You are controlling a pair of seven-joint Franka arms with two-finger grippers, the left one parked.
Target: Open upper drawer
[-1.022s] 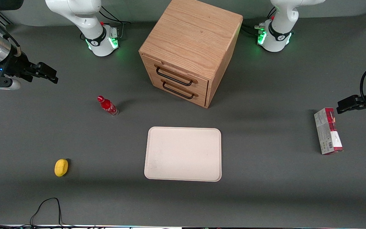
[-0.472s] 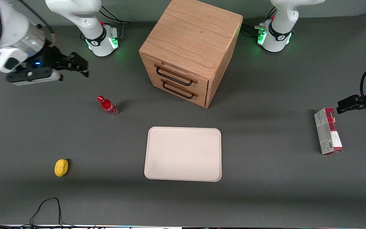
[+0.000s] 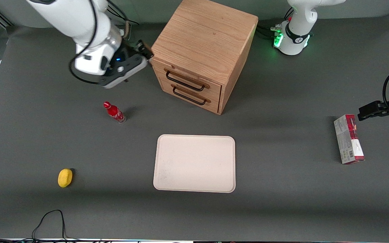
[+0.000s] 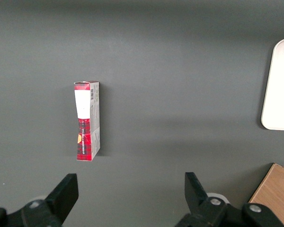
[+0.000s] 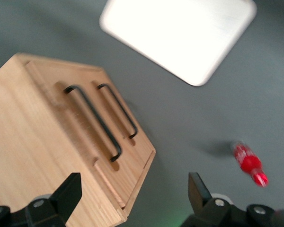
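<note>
Yellow object (image 3: 65, 177) lies near the front camera toward the working arm's end. Red bottle (image 3: 114, 112) stands on the table (image 3: 282, 189). Gripper (image 3: 143, 50) hangs just beside the cabinet (image 3: 204, 44) top corner, fingers (image 5: 66, 194) spread wide, holding nothing. Upper drawer (image 3: 189, 80) is closed, above the lower drawer (image 3: 191, 96), dark handle showing. Tray (image 3: 195, 163) lies nearer the camera. Red carton (image 3: 348, 139) lies toward the parked arm's end.

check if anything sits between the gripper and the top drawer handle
Nothing visible does. The open gripper hangs beside the wooden cabinet's upper corner, close to the upper light oak drawer's dark bar handle. The small red bottle stands nearer the front camera, off that path.
</note>
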